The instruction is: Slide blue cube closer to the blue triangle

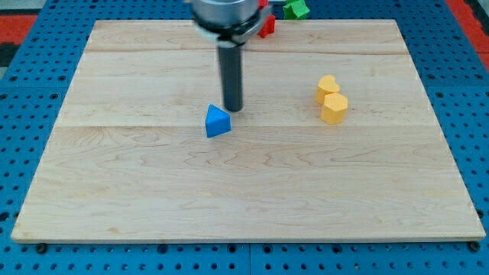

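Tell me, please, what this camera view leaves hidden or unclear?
- Blue cube: not visible anywhere; possibly behind the arm.
- Red block: at the view's top, partly hidden by the arm, shape unclear.
- Green block: cut off by the top edge.
- My tip: just above-right of the blue triangle; contact unclear.

two yellow blocks (331,100) touching at board's (229,191) right-centre, red block (267,25) and green block (296,8) at the view's top edge, partly hidden.
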Robot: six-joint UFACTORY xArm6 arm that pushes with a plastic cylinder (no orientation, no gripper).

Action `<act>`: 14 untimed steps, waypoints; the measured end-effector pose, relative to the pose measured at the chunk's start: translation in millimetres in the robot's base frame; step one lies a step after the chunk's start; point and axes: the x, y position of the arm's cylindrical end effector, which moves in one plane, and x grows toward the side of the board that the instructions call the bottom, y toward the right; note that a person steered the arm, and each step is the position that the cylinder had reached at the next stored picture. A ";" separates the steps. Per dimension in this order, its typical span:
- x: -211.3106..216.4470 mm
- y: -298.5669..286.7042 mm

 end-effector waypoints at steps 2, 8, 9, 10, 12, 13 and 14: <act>-106.4 47.6; -153.7 -82.9; -134.0 -63.8; -110.0 -53.3; -62.0 -29.2; -30.5 -25.7; -11.5 -25.7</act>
